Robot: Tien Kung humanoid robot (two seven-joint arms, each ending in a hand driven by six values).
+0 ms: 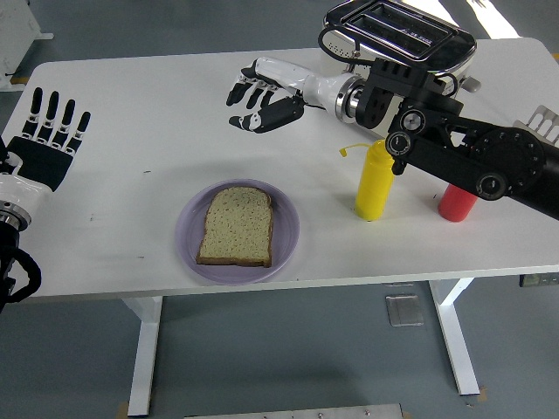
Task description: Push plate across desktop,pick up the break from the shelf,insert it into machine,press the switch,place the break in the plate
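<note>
A slice of bread (236,226) lies flat on a lilac plate (287,229) near the table's front edge. My right hand (259,101) is raised above the table's middle, well behind the plate, fingers half curled and empty. Its black arm crosses in front of the white toaster (397,35) at the back right and hides most of it. My left hand (51,140) hovers open at the left edge, fingers spread, holding nothing.
A yellow squeeze bottle (374,179) stands right of the plate and a red one (458,202) further right, partly behind my right arm. A metal rack (546,121) shows at the right edge.
</note>
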